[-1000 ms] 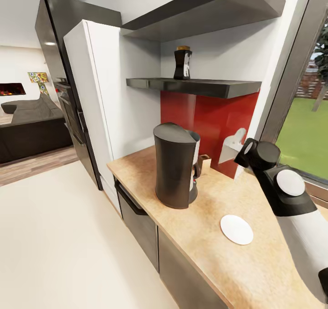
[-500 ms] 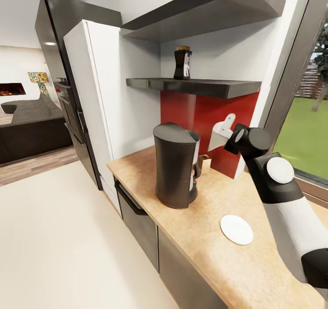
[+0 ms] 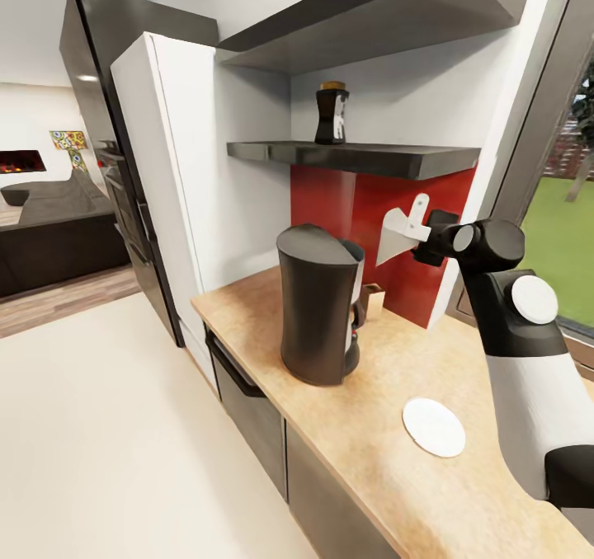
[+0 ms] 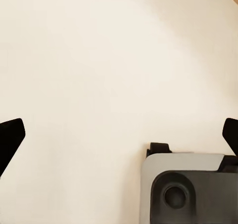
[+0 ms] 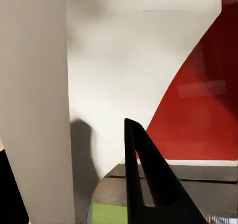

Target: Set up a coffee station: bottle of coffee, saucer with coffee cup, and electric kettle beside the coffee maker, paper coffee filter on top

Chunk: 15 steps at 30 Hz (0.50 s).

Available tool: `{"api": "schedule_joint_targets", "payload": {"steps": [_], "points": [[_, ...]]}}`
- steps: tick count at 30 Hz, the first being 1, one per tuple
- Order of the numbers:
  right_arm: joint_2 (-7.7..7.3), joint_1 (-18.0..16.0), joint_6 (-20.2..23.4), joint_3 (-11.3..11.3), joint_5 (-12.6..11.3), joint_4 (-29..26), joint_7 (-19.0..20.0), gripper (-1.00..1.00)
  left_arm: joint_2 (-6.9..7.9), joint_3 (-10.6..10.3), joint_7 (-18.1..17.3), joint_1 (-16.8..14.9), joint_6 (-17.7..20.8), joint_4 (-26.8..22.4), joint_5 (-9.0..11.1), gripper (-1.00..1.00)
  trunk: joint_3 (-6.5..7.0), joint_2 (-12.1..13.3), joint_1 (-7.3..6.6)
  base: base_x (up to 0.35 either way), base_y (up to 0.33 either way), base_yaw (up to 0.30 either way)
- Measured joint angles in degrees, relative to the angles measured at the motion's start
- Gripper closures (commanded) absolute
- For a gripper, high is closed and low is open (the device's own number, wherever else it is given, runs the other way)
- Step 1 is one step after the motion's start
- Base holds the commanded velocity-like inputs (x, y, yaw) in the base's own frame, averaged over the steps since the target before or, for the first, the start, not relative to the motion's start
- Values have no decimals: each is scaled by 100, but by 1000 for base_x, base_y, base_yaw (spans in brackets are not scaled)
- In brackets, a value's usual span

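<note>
So right now the right pincer [image 3: 415,231] is pinching the paper coffee filter [image 3: 396,236], held up in the air just beside the top of the coffee maker [image 3: 318,303], off to its right and in front of the red backsplash [image 3: 375,213]. My guess is the next job is dropping that filter on the flat lid, and that's where it could get messy: the filter is thin paper gripped near one edge, so if it's let go before it's properly over the lid it'll probably slide off and land behind the machine or on the table [image 3: 388,394]. Coming in too low could also clip the machine's upper rim and shove it around. The saucer [image 3: 434,427] lies flat on the table to the right of the machine, well below the arm, so a sloppy descent of the elbow could knock it too. The bottle of coffee [image 3: 331,114] is still up on the kitchen shelf [image 3: 355,157], right above the work area, so lifting too high risks bumping the shelf edge. The left pincer [image 4: 119,135] is spread wide, tips apart, empty, over pale floor.
</note>
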Motion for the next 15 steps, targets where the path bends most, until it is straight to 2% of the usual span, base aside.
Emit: {"api": "schedule_joint_targets", "payload": {"steps": [8, 15], "points": [[10, 0, 1, 0, 0, -13, 0, 100, -6, -8, 7, 24, 10, 116, 0, -100, 0, 0, 1, 12, 0, 0], [24, -191, 2, 0, 0, -14, 0, 100, -13, -8, 7, 25, 10, 123, 0, -100, 0, 0, 1, 0, 0, 0]]}}
